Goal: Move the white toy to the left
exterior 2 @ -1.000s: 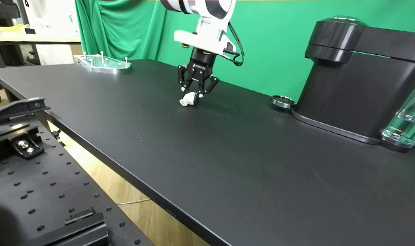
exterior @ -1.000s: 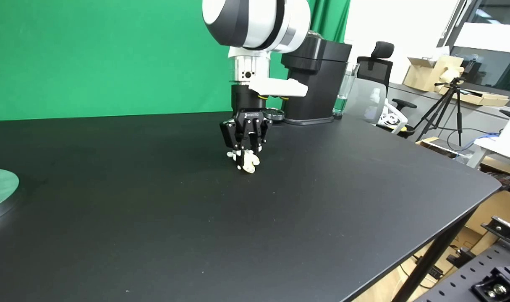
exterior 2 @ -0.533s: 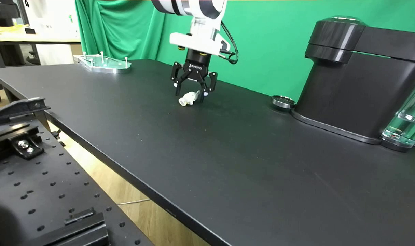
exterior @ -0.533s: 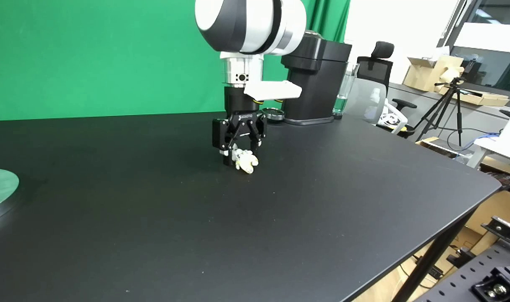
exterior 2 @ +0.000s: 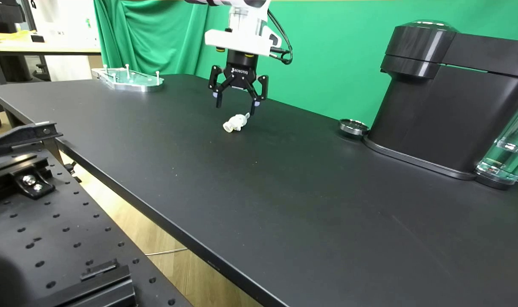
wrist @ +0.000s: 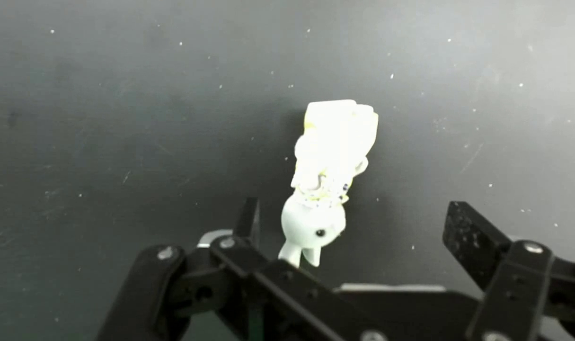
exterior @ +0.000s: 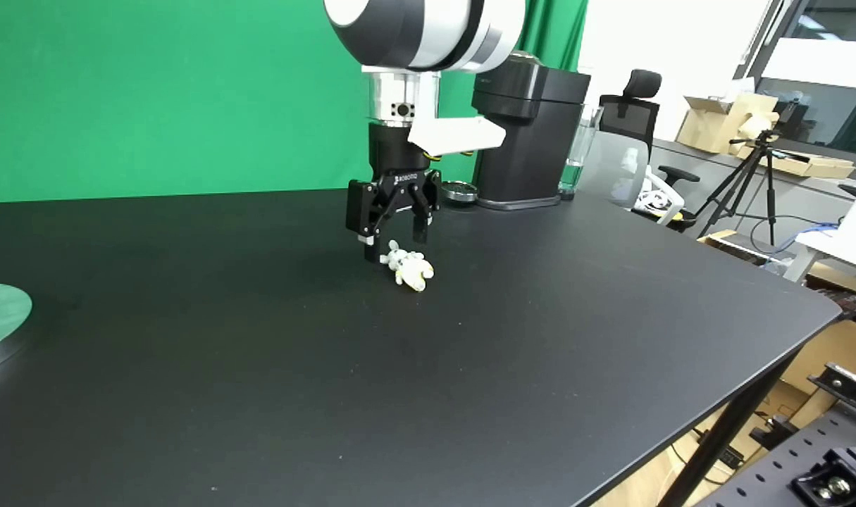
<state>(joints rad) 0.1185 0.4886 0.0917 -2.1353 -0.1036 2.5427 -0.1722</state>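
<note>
The white toy [wrist: 333, 142], a small rabbit-like figure with a round head and two ears, lies on its side on the black table [exterior: 329, 387]. Both exterior views show this toy [exterior: 412, 270] with nothing around it. My gripper [exterior 2: 235, 108] stands open just above and behind it, fingers wide apart. In the wrist view the toy's head reaches in toward the open gripper [wrist: 355, 210], closer to the left-hand finger [wrist: 247, 222]. A gap shows between that finger and the head; the ear tips run down to a gripper link, which may cover part of them.
A black cylindrical machine [exterior 2: 446, 115] with a clear tank [exterior 2: 508, 149] stands on the table, a small round metal dish [exterior 2: 353, 126] beside it. A clear plate with white posts [exterior 2: 133, 82] sits at the far end. A perforated dark plate [exterior 2: 92, 238] adjoins the table's edge.
The jaws have spread and let go of the toy. My gripper has risen and drawn back from it. The toy stays at nearly the same spot on the table.
</note>
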